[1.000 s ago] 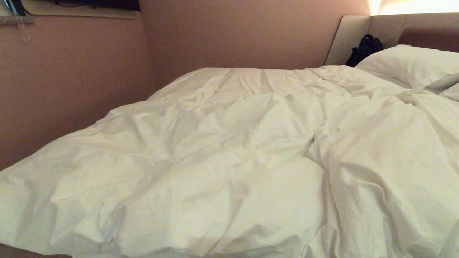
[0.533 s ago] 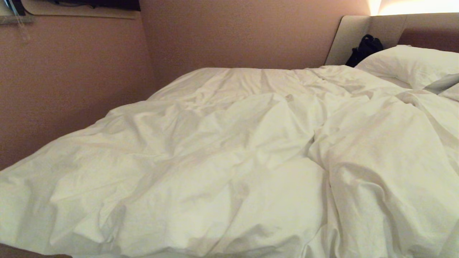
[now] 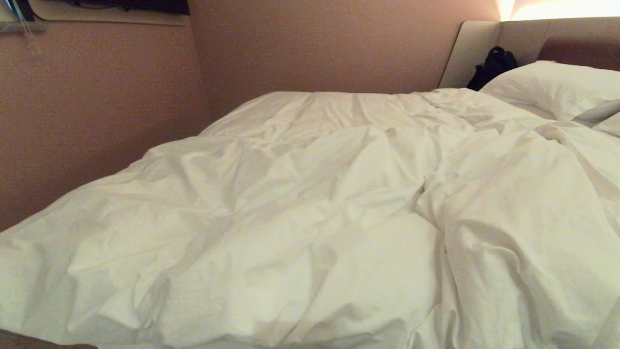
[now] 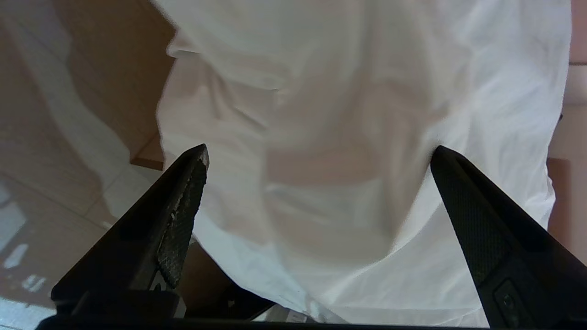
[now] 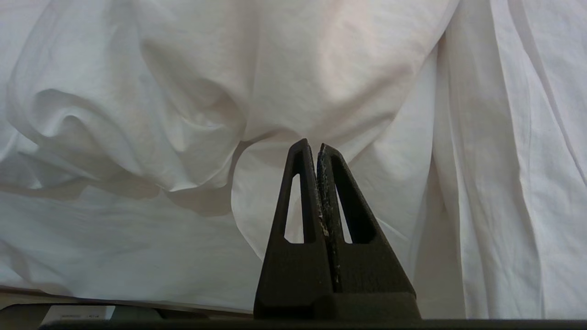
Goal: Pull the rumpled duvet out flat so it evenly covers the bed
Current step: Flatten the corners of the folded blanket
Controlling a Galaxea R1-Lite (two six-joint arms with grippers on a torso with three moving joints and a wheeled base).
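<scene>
duvet [image 3: 310,218] lying rumpled across the bed [image 3: 477,48], one edge hanging over the side. left gripper [image 4: 318,156] sitting spread wide facing that hanging edge, gripping nothing. right gripper [image 5: 317,146] staying pressed together, empty, facing duvet folds.

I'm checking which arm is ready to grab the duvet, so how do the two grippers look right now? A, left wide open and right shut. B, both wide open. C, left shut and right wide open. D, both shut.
A: the left gripper stands spread wide in front of the hanging duvet, while the right gripper has its fingertips pressed together, holding nothing.
</scene>
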